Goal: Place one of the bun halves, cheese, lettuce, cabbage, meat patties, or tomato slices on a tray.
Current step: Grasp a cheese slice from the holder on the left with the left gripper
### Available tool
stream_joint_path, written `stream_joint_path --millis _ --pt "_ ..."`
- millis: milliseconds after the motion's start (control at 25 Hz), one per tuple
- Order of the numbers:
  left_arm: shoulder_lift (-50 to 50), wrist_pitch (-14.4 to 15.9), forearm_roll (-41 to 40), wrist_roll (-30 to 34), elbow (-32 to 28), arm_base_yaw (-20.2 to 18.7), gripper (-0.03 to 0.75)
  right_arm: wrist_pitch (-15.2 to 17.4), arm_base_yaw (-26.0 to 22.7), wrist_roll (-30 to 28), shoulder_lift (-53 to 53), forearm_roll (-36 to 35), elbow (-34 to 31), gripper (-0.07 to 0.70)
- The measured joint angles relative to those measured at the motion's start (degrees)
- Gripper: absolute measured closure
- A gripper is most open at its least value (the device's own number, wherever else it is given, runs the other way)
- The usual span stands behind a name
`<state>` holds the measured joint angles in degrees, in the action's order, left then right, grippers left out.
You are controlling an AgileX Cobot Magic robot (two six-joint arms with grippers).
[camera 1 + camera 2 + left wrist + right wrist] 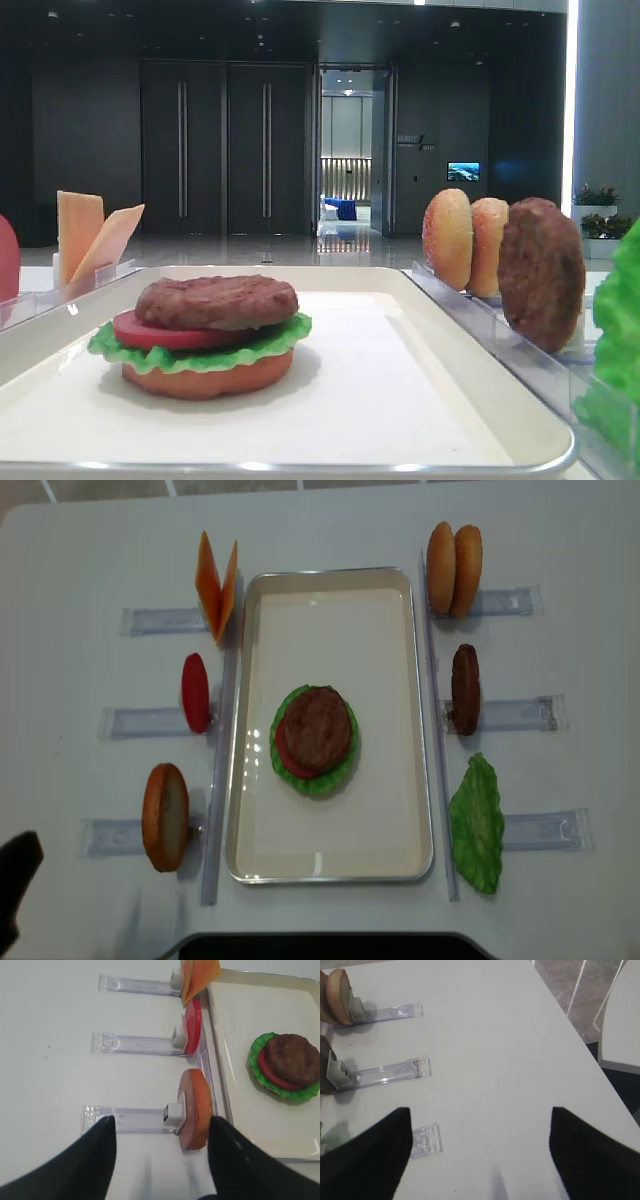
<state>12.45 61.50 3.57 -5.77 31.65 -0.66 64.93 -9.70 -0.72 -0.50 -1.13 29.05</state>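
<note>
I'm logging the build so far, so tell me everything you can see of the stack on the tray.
The layered toy burger stack sits about mid-way along the cream-white rectangular tray: a flat orange-brown bun base, a ruffled bright green lettuce leaf, a smooth red tomato slice, then a rough dark brown patty on top. No top bun; nothing else touches it.

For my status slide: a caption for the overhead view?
Half-built burger on the tray, patty topmost; spare ingredients racked alongside.

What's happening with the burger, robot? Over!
Both jaws open, holding nothing. Stack on tray: bun, lettuce, tomato, patty on top. Cheese waiting in its rack. Nothing in the way.
</note>
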Motion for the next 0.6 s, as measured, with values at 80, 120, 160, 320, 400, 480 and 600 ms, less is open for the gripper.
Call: stream_joint_path --millis 80,120,160,320,400,480,600 --pt "9.13 -2.05 0.0 -0.65 3.38 0.0 0.272 0.0 0.0 0.0 0.0 0.0 0.0 0.094" --pt "14.53 -2.71 0.0 -0.77 5.81 0.0 0.272 0.0 0.0 0.0 0.0 0.0 0.0 0.094" --pt "19.16 -3.11 -0.05 -0.81 8.17 0.0 0.272 0.0 0.0 0.0 0.0 -0.04 0.0 0.094" --pt "40.6 -2.61 -0.54 -0.81 21.88 0.0 0.272 0.0 0.0 0.0 0.0 -0.04 0.0 0.094" --pt "51.56 -1.08 -1.25 -0.81 30.31 0.0 0.272 0.0 0.0 0.0 0.0 -0.04 0.0 0.094" --pt "62.32 1.67 -1.65 -0.81 38.19 0.0 0.272 0.0 0.0 0.0 0.0 -0.04 0.0 0.094" --pt "76.46 6.14 -1.7 -0.81 50.25 0.0 0.272 0.0 0.0 0.0 0.0 -0.04 0.0 0.094"
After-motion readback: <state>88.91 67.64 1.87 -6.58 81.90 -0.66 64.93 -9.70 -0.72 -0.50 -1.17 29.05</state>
